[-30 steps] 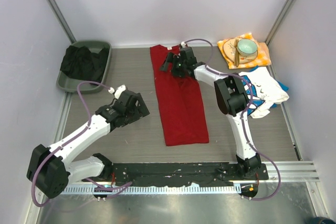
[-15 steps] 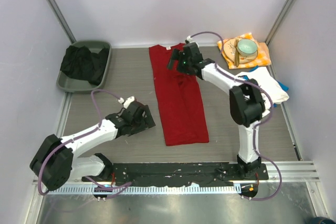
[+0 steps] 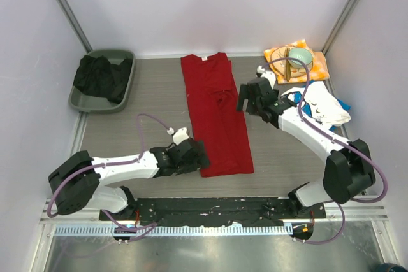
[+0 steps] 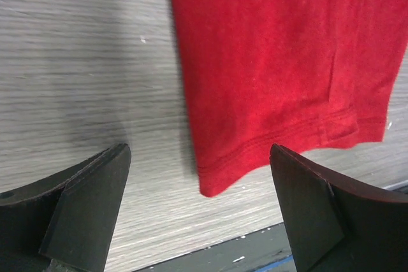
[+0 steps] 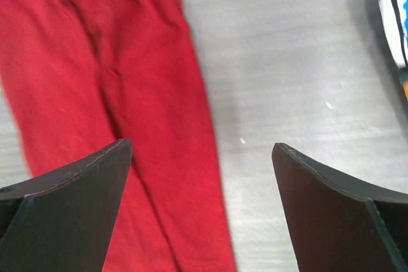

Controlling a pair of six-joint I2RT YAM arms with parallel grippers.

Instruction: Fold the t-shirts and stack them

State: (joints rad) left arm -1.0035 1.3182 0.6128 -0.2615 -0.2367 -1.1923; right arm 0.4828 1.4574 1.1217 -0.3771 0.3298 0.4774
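While both grippers stand with jaws spread wide and hold nothing, the red tee (image 3: 215,119) lies flat in the middle of the table (image 3: 153,87) as a long narrow strip, with its collar at the far end and its hem toward the arm bases. The left gripper (image 3: 196,155) sits low at the hem's near-left corner. In its wrist view that corner lies between the two jaws, with bare table under the left one. Whether a jaw touches the cloth I cannot tell. The right gripper (image 3: 246,97) hangs over the tee's right edge, about halfway along the strip. One jaw is above red cloth and the other above bare table. The white tee (image 3: 325,107) lies crumpled at the right side of the table, partly behind the right arm, with blue cloth showing at its edge. Just beyond it, in the far right corner, a bowl (image 3: 299,58) rests on an orange cloth (image 3: 319,68). A green tray (image 3: 95,105) in the far left corner holds a dark cloth (image 3: 99,76).
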